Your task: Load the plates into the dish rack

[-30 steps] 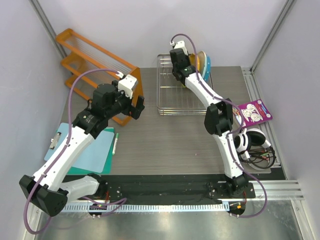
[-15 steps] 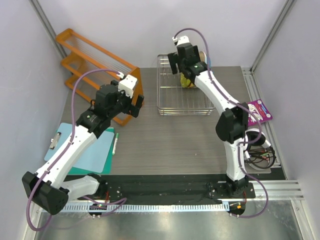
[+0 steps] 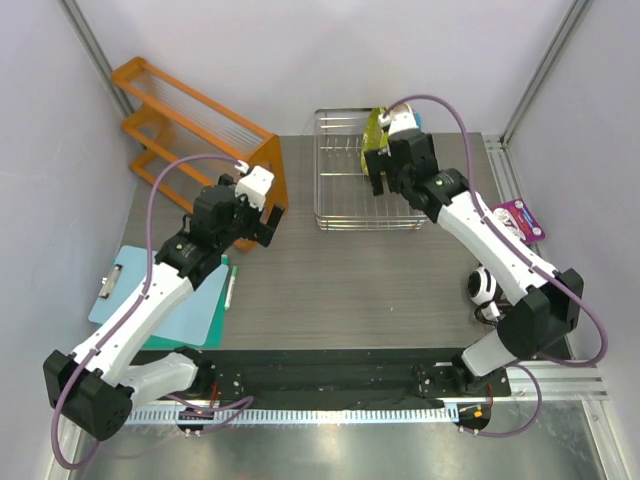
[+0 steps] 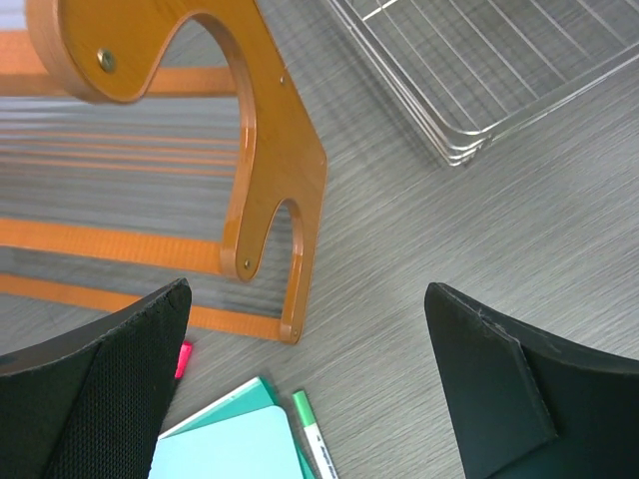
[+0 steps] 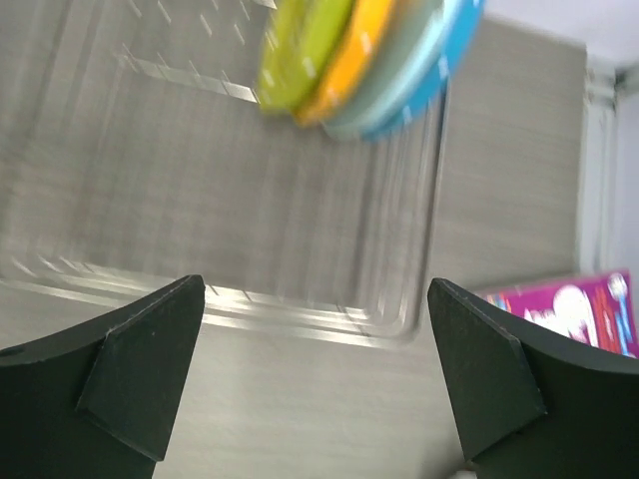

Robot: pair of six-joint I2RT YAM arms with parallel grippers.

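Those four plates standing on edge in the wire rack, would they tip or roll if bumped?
Probably they'd stay put: the plates lean together, side by side in the dish rack, each seeming to prop the next. Their round edges might roll slightly along the wires. They look rigid, likely breakable if knocked out.

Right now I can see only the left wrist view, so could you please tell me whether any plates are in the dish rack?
Observer: Yes, four plates stand on edge together near the far edge of the dish rack.
Operator: Thank you. Is the right gripper holding anything?
Observer: No, the right gripper is open and empty, above the rack.
Operator: Which plate faces the open part of the rack?
Observer: The lime-green plate; the blue plate is on the opposite side of the group.
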